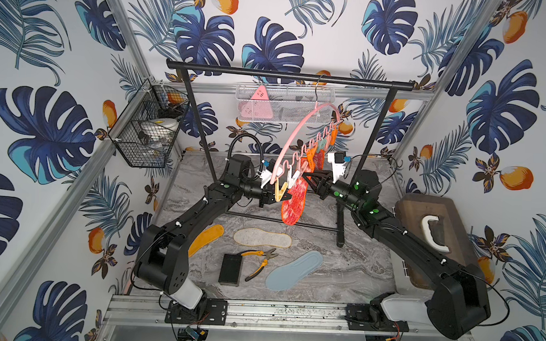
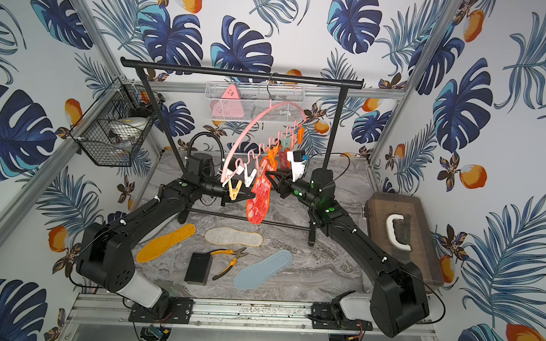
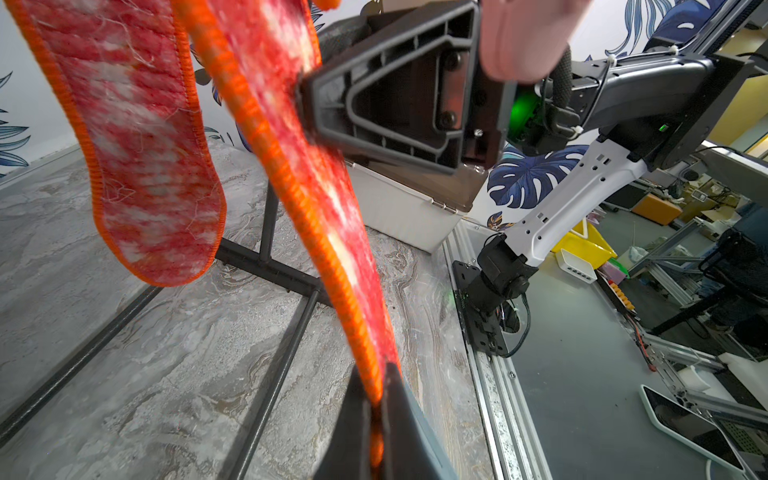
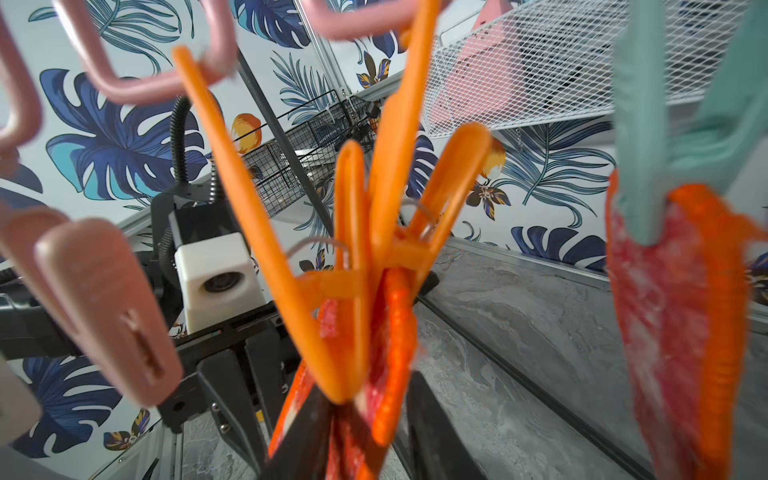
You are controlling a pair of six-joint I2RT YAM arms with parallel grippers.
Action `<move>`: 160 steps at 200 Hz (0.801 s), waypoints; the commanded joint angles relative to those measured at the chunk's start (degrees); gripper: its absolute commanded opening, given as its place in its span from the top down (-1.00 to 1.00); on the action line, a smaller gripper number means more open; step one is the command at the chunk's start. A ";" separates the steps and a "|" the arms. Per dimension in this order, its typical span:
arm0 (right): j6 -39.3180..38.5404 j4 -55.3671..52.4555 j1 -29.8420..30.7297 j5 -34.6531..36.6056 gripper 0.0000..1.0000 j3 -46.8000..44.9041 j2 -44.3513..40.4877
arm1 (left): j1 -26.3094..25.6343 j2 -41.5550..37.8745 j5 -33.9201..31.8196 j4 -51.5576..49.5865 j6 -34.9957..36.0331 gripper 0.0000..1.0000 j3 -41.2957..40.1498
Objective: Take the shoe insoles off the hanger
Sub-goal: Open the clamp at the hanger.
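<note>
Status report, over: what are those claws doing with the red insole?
Left gripper shut on red-orange insole edge. Right gripper at orange peg, grip unclear. Insole not yet off the hanger. A second red insole hangs beside it.

I see a grey marbled table. Lying flat on it: orange insole, beige insole, blue insole, black block just beside pliers. The black rack stands behind them.
</note>
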 commanded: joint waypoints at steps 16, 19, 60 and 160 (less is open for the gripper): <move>7.00 7.04 -4.15 -5.49 0.26 1.26 0.72 | -0.10 -0.72 1.29 -5.52 5.43 1.00 0.92; 7.33 7.43 -4.36 -6.11 0.25 1.38 0.91 | -0.04 -0.77 1.33 -5.76 5.64 1.00 1.00; 8.98 9.55 -4.85 -10.88 0.09 3.75 2.71 | -0.02 -1.07 1.47 -7.11 6.87 1.00 1.32; 16.70 13.05 -5.01 -11.44 0.05 11.46 8.37 | -0.04 -1.33 1.60 -8.13 7.61 1.00 1.71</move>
